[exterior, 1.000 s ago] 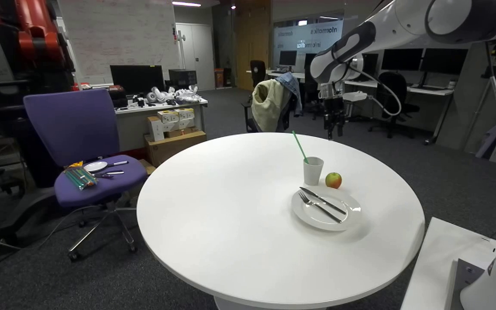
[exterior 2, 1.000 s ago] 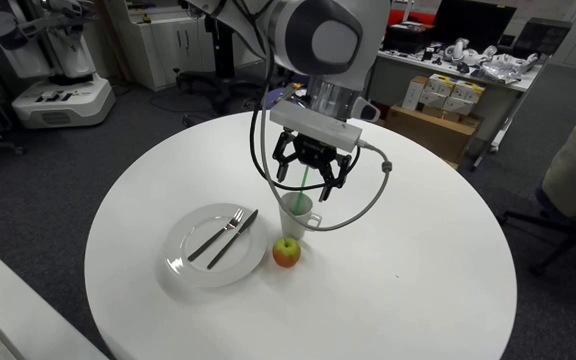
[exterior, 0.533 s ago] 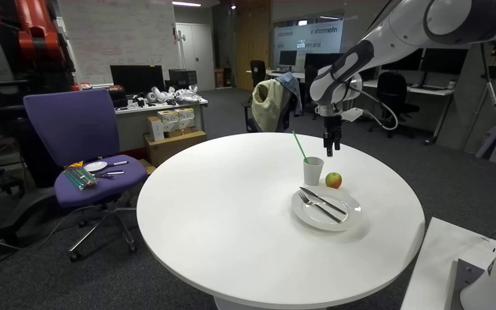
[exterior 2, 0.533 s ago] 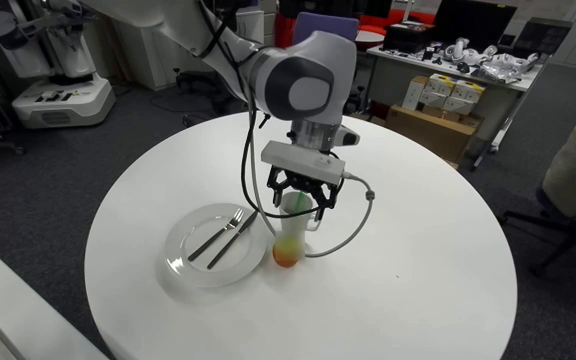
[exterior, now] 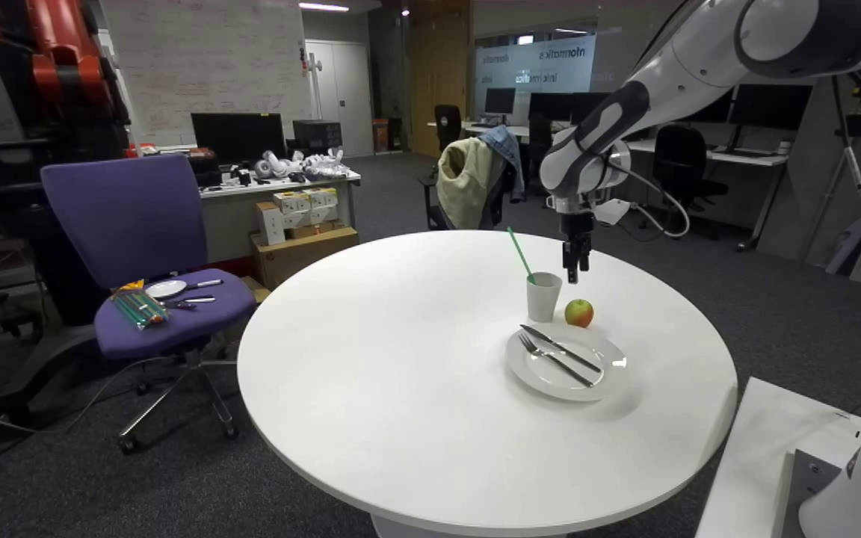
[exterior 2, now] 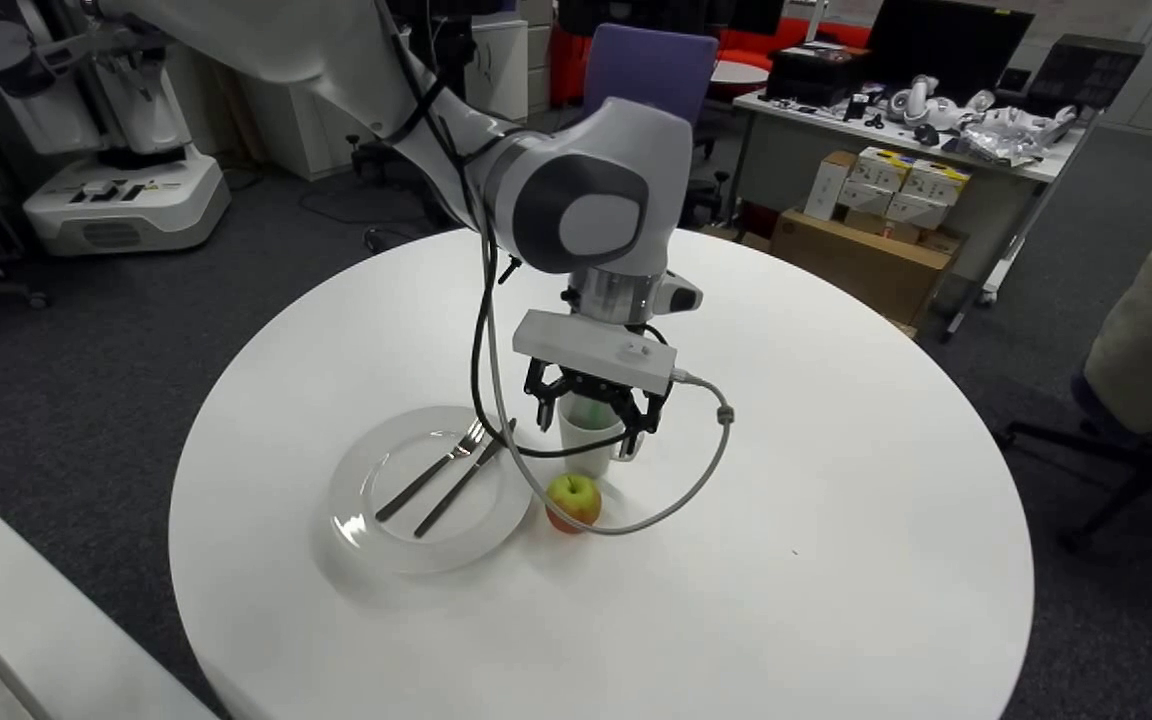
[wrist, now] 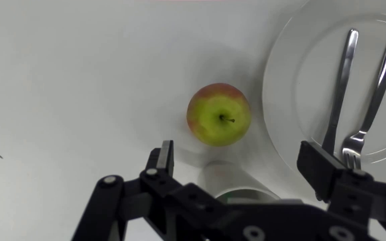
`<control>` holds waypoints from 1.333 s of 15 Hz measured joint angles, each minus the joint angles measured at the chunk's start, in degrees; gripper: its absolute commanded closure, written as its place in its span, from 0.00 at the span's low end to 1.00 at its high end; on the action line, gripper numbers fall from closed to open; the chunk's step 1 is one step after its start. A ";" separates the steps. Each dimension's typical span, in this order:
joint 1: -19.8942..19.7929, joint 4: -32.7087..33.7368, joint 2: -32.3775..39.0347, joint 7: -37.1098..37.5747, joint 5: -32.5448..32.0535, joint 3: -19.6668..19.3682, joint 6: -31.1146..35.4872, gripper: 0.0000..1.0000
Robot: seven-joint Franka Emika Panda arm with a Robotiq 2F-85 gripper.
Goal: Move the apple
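yellow-green, the apple (wrist: 218, 114) rests on the bench (exterior 2: 786, 610) below the pincer (wrist: 235, 147), outside its spread jaws; seemingly the approach step, next needing alignment over it, clear of the cup (wrist: 227, 179), then lowering.

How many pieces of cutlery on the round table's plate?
2, lying side by side: the knife is nearer the apple, the fork farther from it. None looks hidden: the whole plate shows in an exterior view.
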 measured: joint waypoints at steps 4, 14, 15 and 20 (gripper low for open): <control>0.00 0.00 0.03 0.00 0.00 0.03 0.00 0.00; -0.45 0.01 4.49 0.24 -1.31 -0.36 0.07 0.00; -0.77 0.00 4.53 0.24 -1.54 -0.52 0.07 0.00; -2.36 -0.01 4.64 0.23 -2.68 -1.13 0.07 0.00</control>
